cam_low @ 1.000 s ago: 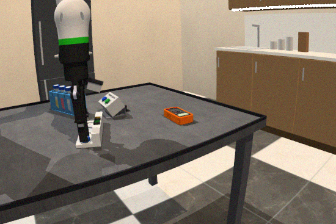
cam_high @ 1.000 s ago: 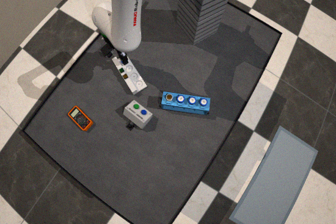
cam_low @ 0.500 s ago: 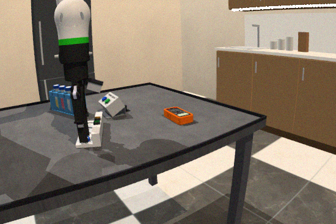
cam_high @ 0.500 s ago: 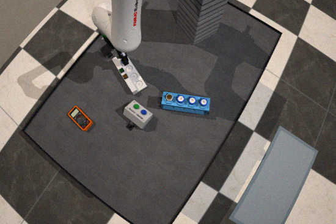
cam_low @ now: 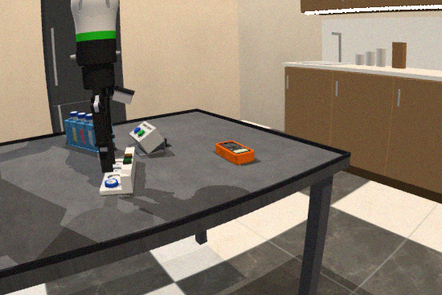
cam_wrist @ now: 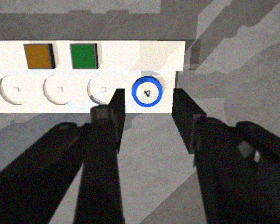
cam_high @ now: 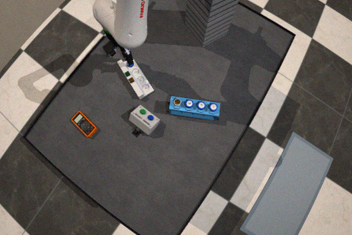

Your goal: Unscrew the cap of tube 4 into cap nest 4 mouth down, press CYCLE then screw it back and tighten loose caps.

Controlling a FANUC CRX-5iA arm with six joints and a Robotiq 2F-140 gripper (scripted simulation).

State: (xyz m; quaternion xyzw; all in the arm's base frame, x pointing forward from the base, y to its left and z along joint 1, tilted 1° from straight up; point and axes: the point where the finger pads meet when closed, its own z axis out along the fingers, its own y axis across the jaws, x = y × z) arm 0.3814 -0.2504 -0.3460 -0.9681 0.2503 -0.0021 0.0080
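Note:
The blue cap (cam_wrist: 147, 91) of tube 4 lies flat in the end nest of the white cap tray (cam_wrist: 86, 75). It also shows in the top view (cam_high: 130, 64) and the exterior view (cam_low: 111, 182). My gripper (cam_wrist: 148, 102) stands straight above it, open, with a gap between each finger and the cap. It shows over the tray's end in the top and exterior views (cam_high: 128, 60) (cam_low: 106, 166). The blue tube rack (cam_high: 194, 107) holds tube 4 (cam_high: 176, 102) uncapped at its left end; the other three tubes carry caps. The tray's amber lamp (cam_wrist: 38, 56) and green lamp (cam_wrist: 83, 56) look dull.
The grey key housing (cam_high: 144, 119) with the blue key (cam_high: 150, 118) and green key (cam_high: 143, 111) sits in front of the tray, left of the rack. An orange multimeter (cam_high: 84, 123) lies at the left. The arm's pedestal (cam_high: 214, 4) stands at the back.

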